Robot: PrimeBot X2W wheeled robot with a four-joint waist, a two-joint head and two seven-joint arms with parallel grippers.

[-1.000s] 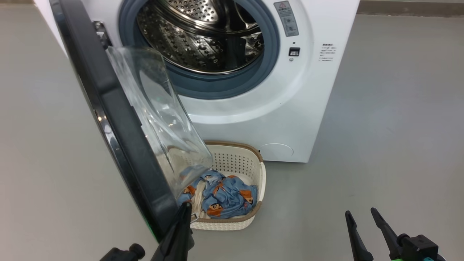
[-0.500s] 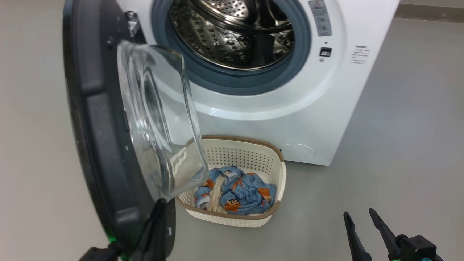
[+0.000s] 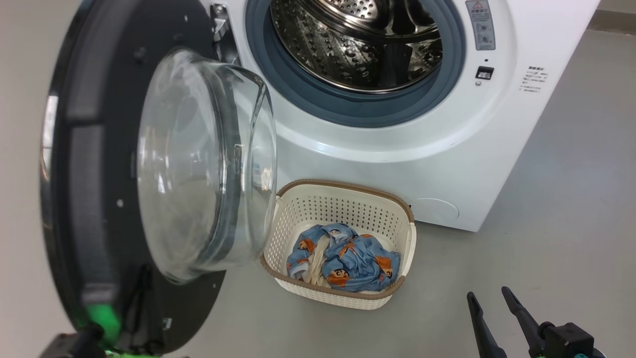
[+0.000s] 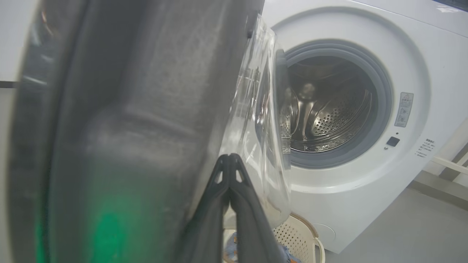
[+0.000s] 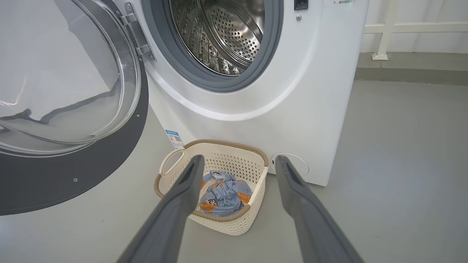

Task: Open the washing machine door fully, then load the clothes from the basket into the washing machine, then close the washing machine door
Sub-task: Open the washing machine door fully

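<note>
Left gripper [image 4: 229, 157] by door's inner face (jaws pressed together); right gripper [image 5: 238, 160], jaws spread.

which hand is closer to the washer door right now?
Left. The left hand, shut, lies close along the lower inner face of the washing machine door; the right hand hangs open over the floor, to the right of the basket.

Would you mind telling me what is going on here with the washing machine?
The robot is on the door-opening step. Its left gripper, shut, lies against the inner face of the washing machine door, which stands swung well out from the washing machine. The right gripper hangs open over the floor, holding nothing. The clothes lie in the basket in front of the machine, and the drum looks empty.
</note>
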